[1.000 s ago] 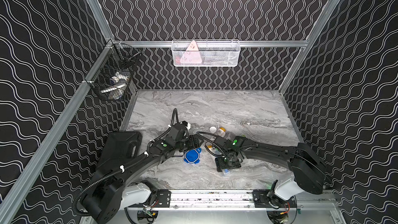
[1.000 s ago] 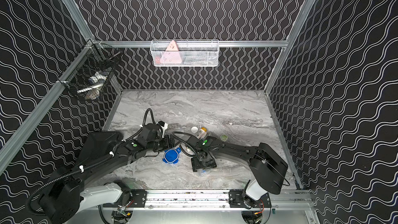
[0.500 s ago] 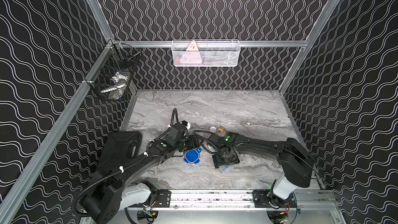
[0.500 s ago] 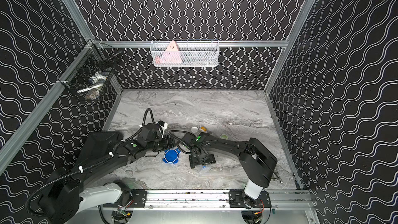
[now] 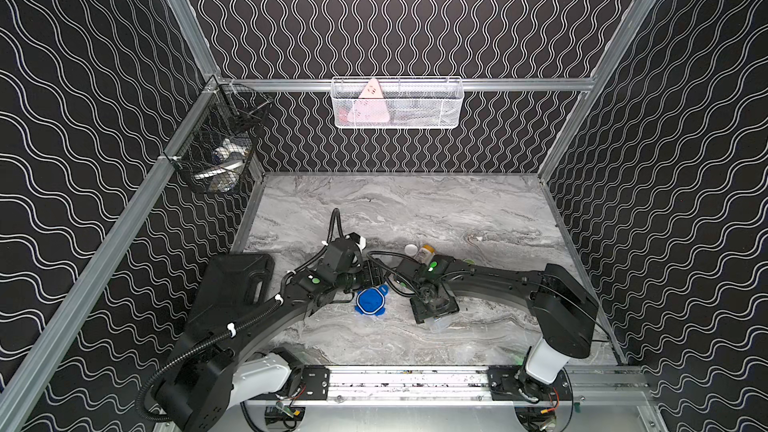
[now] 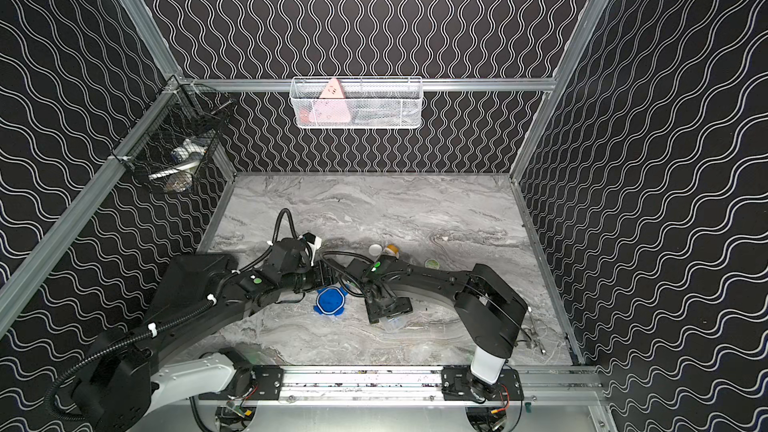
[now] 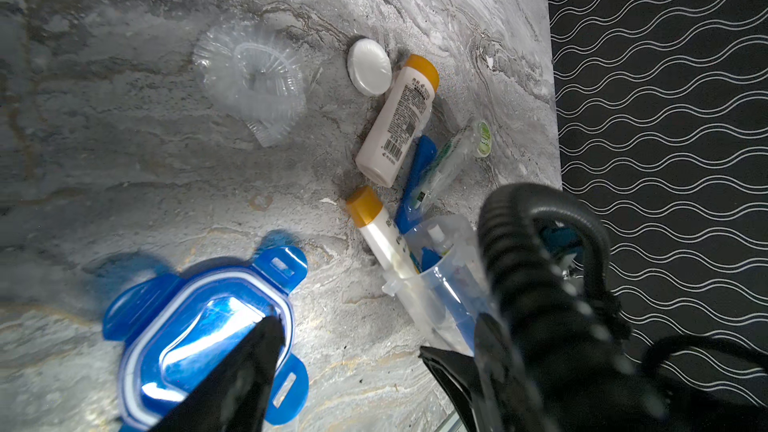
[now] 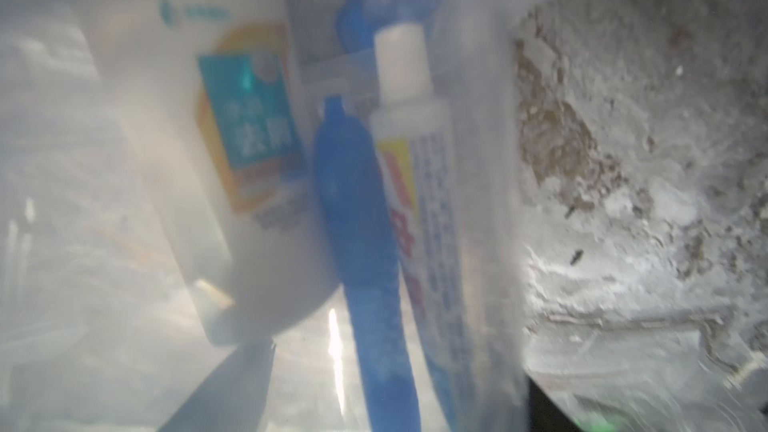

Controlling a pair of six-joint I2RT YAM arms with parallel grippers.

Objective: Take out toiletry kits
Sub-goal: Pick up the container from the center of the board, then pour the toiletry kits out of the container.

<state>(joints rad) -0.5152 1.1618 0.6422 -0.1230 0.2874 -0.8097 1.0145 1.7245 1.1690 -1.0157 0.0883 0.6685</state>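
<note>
As right arm (image 5: 498,280) folded inward, left gripper (image 5: 374,280) unmoved, jaws apart

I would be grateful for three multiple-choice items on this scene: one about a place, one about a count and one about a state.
1. Where does the blue lid lie?
A. In the white wire basket
B. On the marble tabletop
C. In the black wire basket

2. How many gold caps show in the left wrist view?
A. One
B. Two
C. Four

3. How does the white bottle beside the white round disc rest?
A. Upright
B. Standing on the blue lid
C. On its side on the tabletop

Answers:
1 B: both top views show it flat on the marble.
2 B: one cap sits by the disc, and another is on the bottle poking out of the clear cup.
3 C: its whole length lies along the surface.
</note>
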